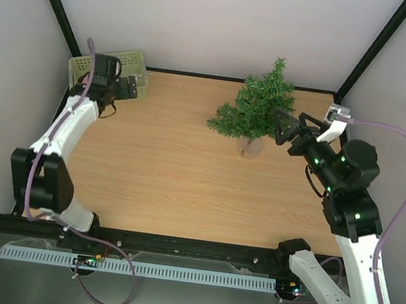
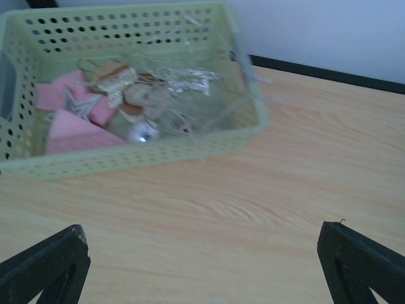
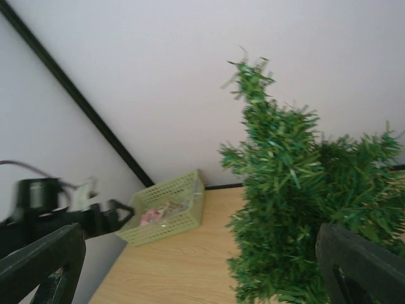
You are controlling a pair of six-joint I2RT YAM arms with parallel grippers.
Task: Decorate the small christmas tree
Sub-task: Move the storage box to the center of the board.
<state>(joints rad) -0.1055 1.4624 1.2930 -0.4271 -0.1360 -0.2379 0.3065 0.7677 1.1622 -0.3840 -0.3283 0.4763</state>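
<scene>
Small christmas tree (image 1: 256, 108), bushy dark green, upright, right of centre

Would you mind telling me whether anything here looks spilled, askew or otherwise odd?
Nothing stands out: the small christmas tree stands on its clear base, and the ornaments lie inside the green basket.

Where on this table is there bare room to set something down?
The wide wood stretch of the table between the basket and the small christmas tree is bare, as is the near half. It is crowded at the basket, where the left claw hovers, and beside the tree, at the right claw.
</scene>
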